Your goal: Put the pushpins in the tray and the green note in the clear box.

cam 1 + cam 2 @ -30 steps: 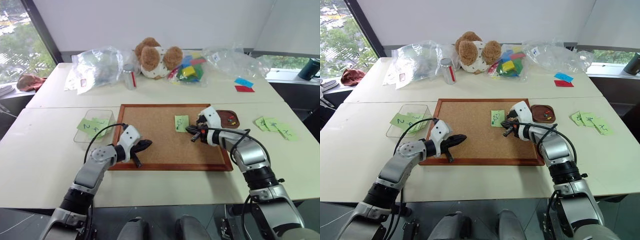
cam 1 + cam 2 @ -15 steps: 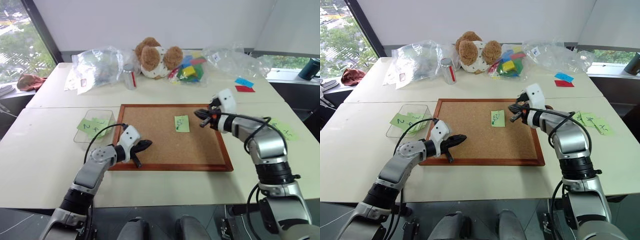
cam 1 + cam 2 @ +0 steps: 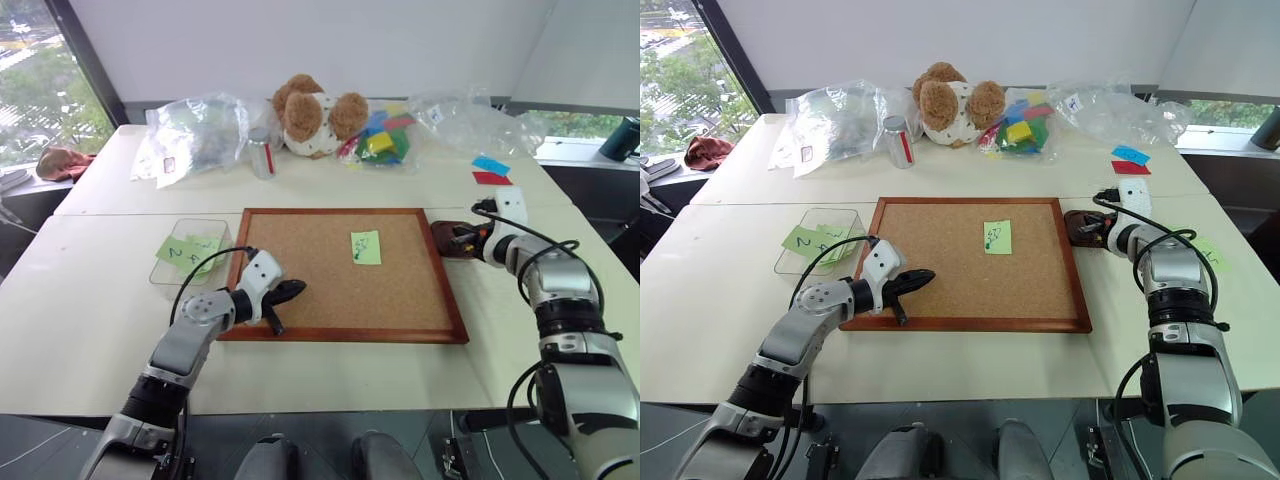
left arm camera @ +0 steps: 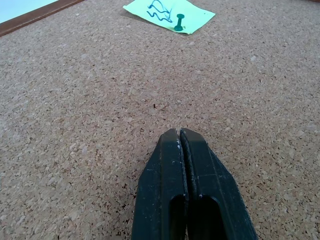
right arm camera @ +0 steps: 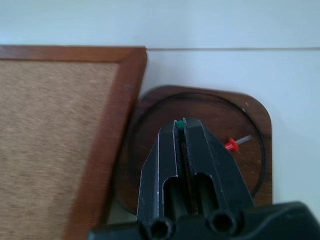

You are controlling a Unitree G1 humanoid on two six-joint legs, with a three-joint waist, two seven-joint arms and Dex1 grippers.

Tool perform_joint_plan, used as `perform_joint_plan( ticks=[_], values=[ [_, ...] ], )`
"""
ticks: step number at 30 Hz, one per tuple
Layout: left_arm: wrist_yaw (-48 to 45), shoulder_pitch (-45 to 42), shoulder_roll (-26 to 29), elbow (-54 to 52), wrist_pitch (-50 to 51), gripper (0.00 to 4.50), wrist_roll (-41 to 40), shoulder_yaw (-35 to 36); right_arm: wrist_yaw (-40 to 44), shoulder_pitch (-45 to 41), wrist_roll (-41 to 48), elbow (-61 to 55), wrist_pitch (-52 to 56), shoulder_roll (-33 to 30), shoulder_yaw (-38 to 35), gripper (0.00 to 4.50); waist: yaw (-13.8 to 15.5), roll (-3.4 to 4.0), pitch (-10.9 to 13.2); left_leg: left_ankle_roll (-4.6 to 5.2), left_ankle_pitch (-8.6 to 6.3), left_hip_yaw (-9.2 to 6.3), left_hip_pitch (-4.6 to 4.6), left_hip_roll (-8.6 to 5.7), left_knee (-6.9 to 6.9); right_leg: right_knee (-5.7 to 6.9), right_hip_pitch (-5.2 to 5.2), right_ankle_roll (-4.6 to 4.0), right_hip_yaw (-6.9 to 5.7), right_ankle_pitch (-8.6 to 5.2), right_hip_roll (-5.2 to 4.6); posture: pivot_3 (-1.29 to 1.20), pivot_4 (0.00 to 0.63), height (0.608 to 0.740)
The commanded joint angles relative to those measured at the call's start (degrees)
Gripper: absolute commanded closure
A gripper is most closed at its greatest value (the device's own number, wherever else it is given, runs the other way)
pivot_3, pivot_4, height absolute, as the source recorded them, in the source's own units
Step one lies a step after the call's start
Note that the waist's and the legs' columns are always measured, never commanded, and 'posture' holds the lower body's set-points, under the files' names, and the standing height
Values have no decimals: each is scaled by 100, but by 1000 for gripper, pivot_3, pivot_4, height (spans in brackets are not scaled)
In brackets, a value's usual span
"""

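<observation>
My right gripper (image 5: 179, 125) hangs over the dark-brown tray (image 5: 220, 107), shut on a green-headed pushpin (image 5: 178, 124) that peeps out at its tips. One red pushpin (image 5: 231, 145) lies in the tray. The green note (image 3: 366, 247) sits on the corkboard (image 3: 320, 290), held by a green pin (image 4: 178, 22). Low over the board's near left part, my left gripper (image 4: 179, 132) is shut with nothing in it, well short of the note. The clear box (image 3: 175, 280) stands left of the board with several green notes inside.
A teddy bear (image 3: 315, 112), clear plastic bags (image 3: 195, 130), a can (image 3: 262, 152) and coloured blocks (image 3: 385, 140) line the back of the table. Blue and red notes (image 3: 488, 170) lie at the back right. More green notes (image 3: 1205, 250) lie right of my right arm.
My right gripper has swung from beside the green note on the corkboard to the right, ending over the tray. The left arm has stayed still.
</observation>
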Motion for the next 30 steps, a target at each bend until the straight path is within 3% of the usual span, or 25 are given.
perform_joint_plan(
  ticks=[1,5,11,21,27,30],
  values=[
    [1,192,43,176,168,4500,166,-158,52,-248,-48,268,-357,-50,-34,4450,0,0,0,0,0,0,0,0,-1,0,0,0,0,0,0,0,150,740],
    [8,203,47,162,179,4500,159,-151,76,-301,-58,425,-442,-46,-17,3067,-2,0,0,0,0,0,0,0,-1,-1,0,0,0,0,0,0,150,740],
    [1,199,49,169,173,4500,158,-152,81,-278,-105,349,-448,-70,-12,60,-2,1,0,0,0,0,0,0,-1,-2,1,0,0,0,0,0,150,740],
    [-4,147,34,218,161,4500,164,-156,295,-191,21,-279,-142,-108,-35,60,-1,4,0,0,0,0,0,0,-1,-2,0,0,0,0,0,0,150,740],
    [-16,150,51,226,160,4500,159,-137,946,556,487,-3101,1121,229,582,60,6,6,-1,0,-1,-3,0,1,-4,-3,0,0,-1,0,0,0,150,740],
    [-16,137,44,239,150,4500,171,-138,715,796,479,-3756,1379,659,879,60,0,7,-2,0,-1,-5,2,1,-4,-2,1,0,-1,0,1,0,150,740]
  ],
)
